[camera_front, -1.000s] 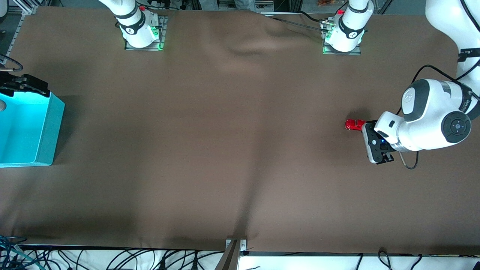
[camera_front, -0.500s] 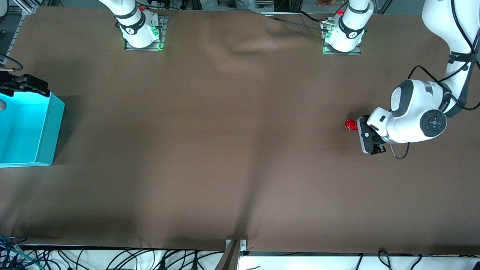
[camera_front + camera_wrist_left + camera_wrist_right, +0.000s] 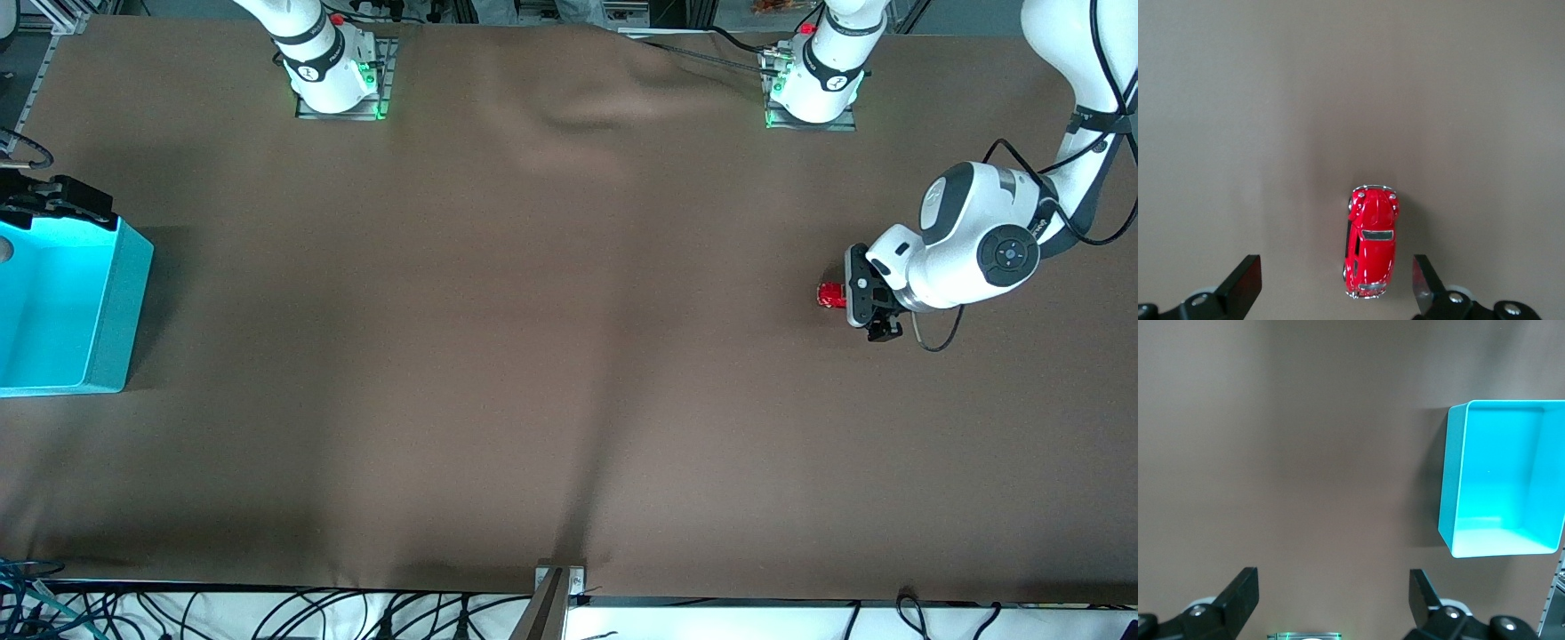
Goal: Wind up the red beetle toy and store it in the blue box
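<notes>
The red beetle toy [image 3: 830, 295] stands on its wheels on the brown cloth toward the left arm's end of the table. My left gripper [image 3: 856, 292] hangs just over it and hides part of it in the front view. In the left wrist view the toy [image 3: 1371, 250] lies between the open fingers of the left gripper [image 3: 1335, 267], closer to one fingertip [image 3: 1421, 273], touching neither. The blue box [image 3: 124, 293] sits empty at the right arm's end. In the right wrist view the right gripper [image 3: 1331, 581] is open and empty, high over the cloth, with the box [image 3: 1450, 477] off to one side.
Both arm bases [image 3: 333, 80] [image 3: 813, 93] are bolted along the table's edge farthest from the front camera. The brown cloth has a raised wrinkle [image 3: 587, 111] between them. The black thing by the box in the front view is my right gripper, held high above the table. Cables [image 3: 267, 613] run below the table's near edge.
My left gripper has come down and moved over the toy, so less of the toy shows in the front view. The toy and the box have not moved.
</notes>
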Robot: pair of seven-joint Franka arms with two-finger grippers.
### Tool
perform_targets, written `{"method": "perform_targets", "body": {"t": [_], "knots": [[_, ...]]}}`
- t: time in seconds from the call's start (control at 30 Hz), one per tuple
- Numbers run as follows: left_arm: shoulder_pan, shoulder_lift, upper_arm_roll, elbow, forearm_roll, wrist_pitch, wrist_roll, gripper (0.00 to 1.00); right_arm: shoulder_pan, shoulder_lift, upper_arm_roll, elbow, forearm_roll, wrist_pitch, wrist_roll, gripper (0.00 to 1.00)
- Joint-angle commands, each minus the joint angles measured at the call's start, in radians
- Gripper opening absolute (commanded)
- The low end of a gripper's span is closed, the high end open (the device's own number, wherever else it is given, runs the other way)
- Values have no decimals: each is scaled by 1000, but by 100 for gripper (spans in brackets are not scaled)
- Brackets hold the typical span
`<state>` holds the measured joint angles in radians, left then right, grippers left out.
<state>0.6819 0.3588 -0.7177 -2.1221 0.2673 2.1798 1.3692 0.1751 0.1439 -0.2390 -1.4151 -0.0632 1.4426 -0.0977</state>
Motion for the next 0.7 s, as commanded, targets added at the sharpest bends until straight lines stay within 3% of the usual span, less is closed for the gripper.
{"method": "perform_targets", "body": {"t": [0.0, 0.67], "knots": [[84, -34, -78, -88, 27, 78, 39, 100, -5, -6, -2, 12, 14, -4, -14, 100], [146, 6, -72, -167, 96, 202, 19, 100, -3, -6, 0, 12, 14, -7, -14, 100]]}}
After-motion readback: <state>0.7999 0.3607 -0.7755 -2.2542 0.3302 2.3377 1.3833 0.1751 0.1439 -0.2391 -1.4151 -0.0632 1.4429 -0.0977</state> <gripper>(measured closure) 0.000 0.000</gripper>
